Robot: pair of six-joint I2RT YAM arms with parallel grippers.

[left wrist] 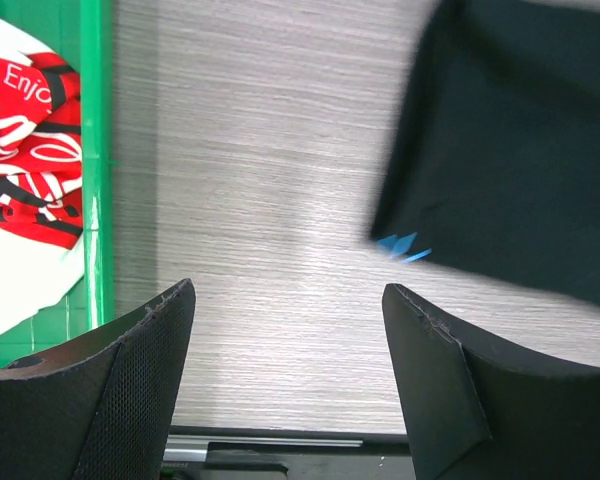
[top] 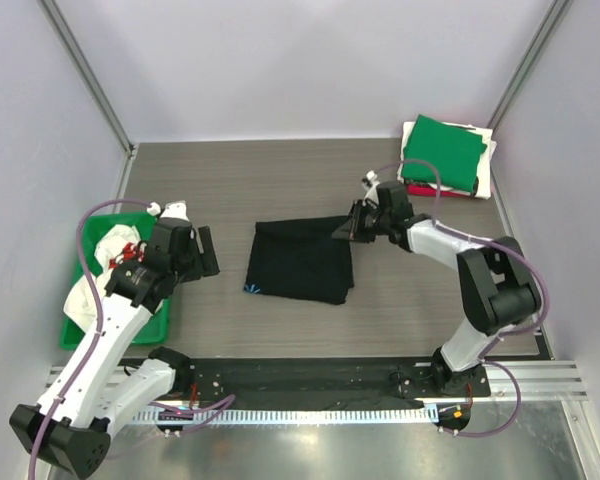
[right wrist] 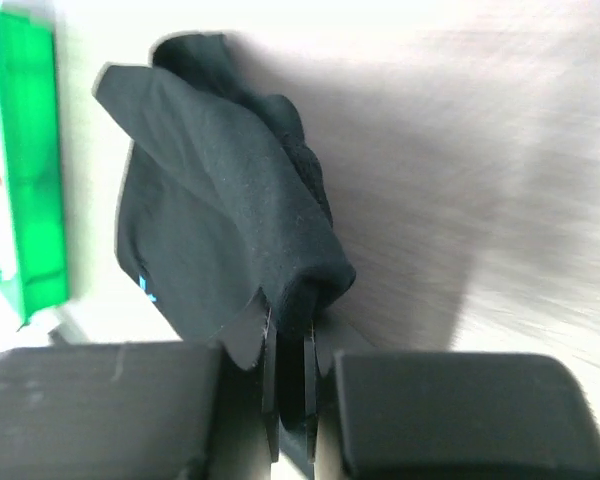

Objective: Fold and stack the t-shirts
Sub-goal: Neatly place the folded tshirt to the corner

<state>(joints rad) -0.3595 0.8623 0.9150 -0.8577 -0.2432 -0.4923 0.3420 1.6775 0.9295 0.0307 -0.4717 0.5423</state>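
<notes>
Now the black t-shirt [top: 300,262] lies folded flat in the middle of the counter [top: 230,180]. The right gripper [top: 348,228] has its jaws pinched tight on the cloth at the shirt's far right corner, with a fold bunched up just ahead of them. The left gripper [top: 208,252] hangs over bare counter between the green tray [top: 68,338] and the shirt, its jaws wide and holding nothing. A white and red garment [top: 108,250] sits crumpled in the tray. At the counter's far right corner, a folded green t-shirt [top: 442,152] tops a stack with white and red cloth beneath it.
</notes>
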